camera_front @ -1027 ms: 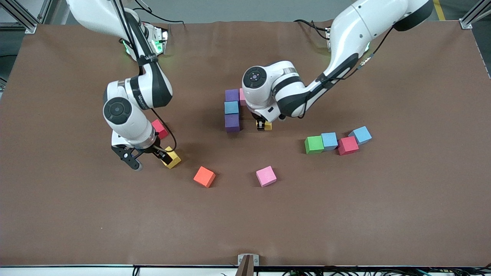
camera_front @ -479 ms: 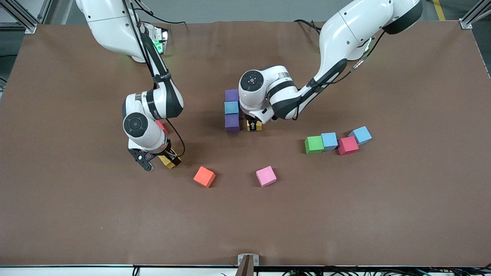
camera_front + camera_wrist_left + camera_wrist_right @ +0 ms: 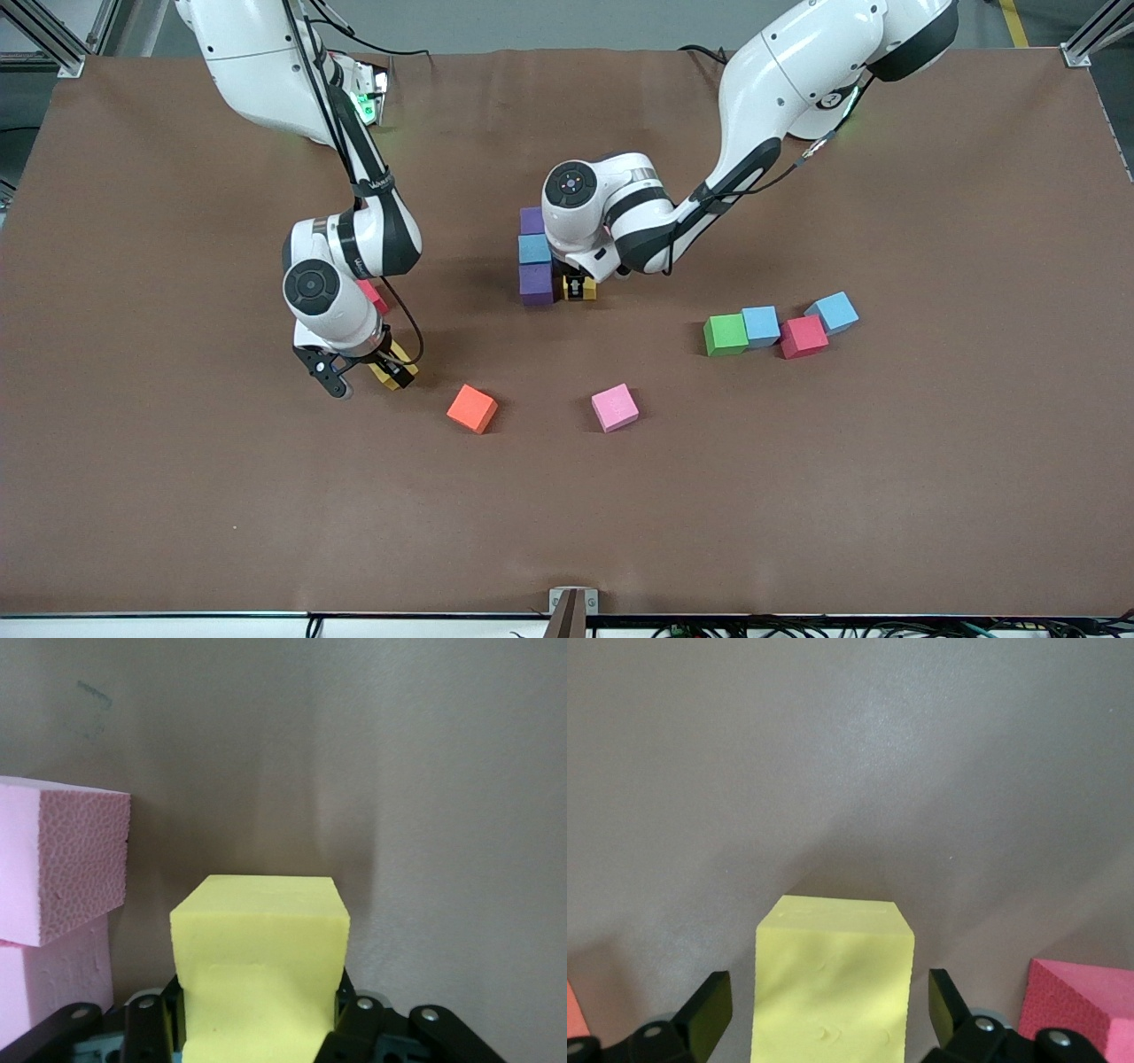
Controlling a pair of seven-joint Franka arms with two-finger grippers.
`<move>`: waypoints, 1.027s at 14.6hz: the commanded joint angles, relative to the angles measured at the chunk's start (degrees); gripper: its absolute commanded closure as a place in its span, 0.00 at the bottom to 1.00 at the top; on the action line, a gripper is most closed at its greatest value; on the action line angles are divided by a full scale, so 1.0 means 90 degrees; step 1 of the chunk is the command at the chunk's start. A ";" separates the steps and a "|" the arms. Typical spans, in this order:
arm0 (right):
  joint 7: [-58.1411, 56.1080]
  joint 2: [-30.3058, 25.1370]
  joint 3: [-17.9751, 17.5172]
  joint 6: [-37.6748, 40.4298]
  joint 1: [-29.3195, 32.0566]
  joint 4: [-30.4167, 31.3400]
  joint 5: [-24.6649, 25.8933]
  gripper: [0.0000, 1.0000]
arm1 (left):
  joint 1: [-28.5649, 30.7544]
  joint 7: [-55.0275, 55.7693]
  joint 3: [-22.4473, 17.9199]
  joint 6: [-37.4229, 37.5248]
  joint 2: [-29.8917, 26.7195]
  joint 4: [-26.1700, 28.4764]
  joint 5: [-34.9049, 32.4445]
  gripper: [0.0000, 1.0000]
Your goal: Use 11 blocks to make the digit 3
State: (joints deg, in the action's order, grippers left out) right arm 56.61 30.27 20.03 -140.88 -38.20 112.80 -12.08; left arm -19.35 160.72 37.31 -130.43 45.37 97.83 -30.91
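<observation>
Foam cubes, matte and square-edged, lying scattered on the brown surface (image 3: pixel 886 496). Nearest the front camera, sitting alone: a pink cube (image 3: pixel 615 408) and an orange cube (image 3: pixel 472 408), well apart.

Slightly farther, toward the right arm's end: the right claw (image 3: pixel 365 373) hanging low, fingers spread on either side of a yellow cube (image 3: pixel 394 368) without squeezing it; showing clear gaps beside the cube's smooth face (image 3: pixel 834 983) in the right wrist view. Lying just beside that arm's wrist, a red cube (image 3: pixel 373 296), grainy and porous up close (image 3: pixel 1081 1010).

Toward the left arm's end: a green cube (image 3: pixel 726 334) touching a light blue cube (image 3: pixel 761 325), then a second red cube (image 3: pixel 803 337) touching another light blue cube (image 3: pixel 833 312).

Farther still, mid-surface: the left claw (image 3: pixel 579 288) clamping a second yellow cube (image 3: pixel 259 970), just beside a column of purple (image 3: pixel 535 283), light blue (image 3: pixel 533 249) and purple (image 3: pixel 531 221) cubes. Standing alongside, coarse-pored pink foam (image 3: pixel 58 864).
</observation>
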 commanded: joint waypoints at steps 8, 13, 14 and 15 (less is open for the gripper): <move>-0.1424 -0.0141 -0.0048 0.0222 -0.0404 -0.0120 -0.0122 1.00 | -0.0477 0.1537 -0.0327 -0.0371 0.0144 -0.0225 -0.0160 0.54; -0.2304 -0.0141 -0.0048 0.0653 -0.0960 -0.0716 -0.0122 1.00 | -0.0467 0.1537 -0.0327 -0.0420 0.0144 -0.0235 -0.0160 0.52; -0.2538 -0.0141 -0.0048 0.0643 -0.1048 -0.0755 -0.0122 1.00 | -0.0467 0.1537 -0.0327 -0.0420 0.0144 -0.0235 -0.0169 0.51; -0.2840 -0.0141 -0.0048 0.0653 -0.1087 -0.0784 -0.0122 1.00 | -0.0467 0.1537 -0.0327 -0.0420 0.0144 -0.0235 -0.0169 0.51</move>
State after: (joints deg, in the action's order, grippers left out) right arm 36.52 29.96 19.33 -135.81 -47.30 105.78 -12.12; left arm -22.05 160.73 34.94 -133.00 45.57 96.60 -30.66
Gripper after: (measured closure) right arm 0.471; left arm 0.410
